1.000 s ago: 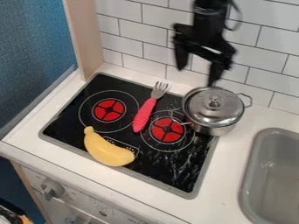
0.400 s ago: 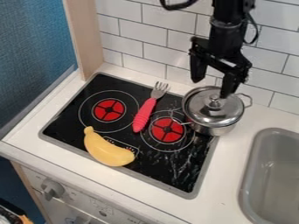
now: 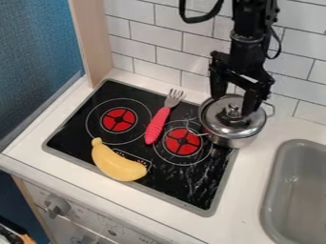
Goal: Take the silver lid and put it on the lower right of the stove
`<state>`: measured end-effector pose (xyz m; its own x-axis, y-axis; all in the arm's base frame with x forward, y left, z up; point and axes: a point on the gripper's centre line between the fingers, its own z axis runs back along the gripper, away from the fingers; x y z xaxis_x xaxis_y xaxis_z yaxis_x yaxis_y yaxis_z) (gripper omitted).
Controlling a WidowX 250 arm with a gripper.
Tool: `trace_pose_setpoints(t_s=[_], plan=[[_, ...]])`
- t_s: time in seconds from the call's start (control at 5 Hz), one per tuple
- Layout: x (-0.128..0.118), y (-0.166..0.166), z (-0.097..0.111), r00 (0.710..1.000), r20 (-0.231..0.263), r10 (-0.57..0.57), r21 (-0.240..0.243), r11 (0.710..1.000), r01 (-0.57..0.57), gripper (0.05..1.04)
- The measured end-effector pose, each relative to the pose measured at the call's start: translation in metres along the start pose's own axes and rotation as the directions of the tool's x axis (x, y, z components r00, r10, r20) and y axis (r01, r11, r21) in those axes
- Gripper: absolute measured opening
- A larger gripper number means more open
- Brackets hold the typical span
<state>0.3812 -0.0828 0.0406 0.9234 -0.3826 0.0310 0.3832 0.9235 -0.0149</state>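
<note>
The white desk (image 3: pixel 245 193) is brightly and fairly evenly lit. Pale glints are thrown back by the silver lid (image 3: pixel 224 126), where dark reflections are also seen, while the desk's front is more dimly lit.

Arm (image 3: pixel 250 21): black, cylindrical lower section; looped black cable (image 3: pixel 198 19). Gripper (image 3: pixel 233 105): black, 2-finger type, angular frame.

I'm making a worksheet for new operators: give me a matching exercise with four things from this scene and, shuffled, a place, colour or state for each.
1. Lid | A. Between the red burners
2. Fork | B. Open, above the pot
3. Banana | C. Silver, on the pot
4. Gripper | D. Yellow

Pairs: 1-C; 2-A; 3-D; 4-B
</note>
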Motion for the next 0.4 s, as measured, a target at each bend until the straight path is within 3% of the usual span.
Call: trace_pose_setpoints(t_s=[0.4], plan=[[0.0008,-0.0016,-0.0105,1.0,-0.015,-0.021,-0.016,1.0,0.02,0.956]])
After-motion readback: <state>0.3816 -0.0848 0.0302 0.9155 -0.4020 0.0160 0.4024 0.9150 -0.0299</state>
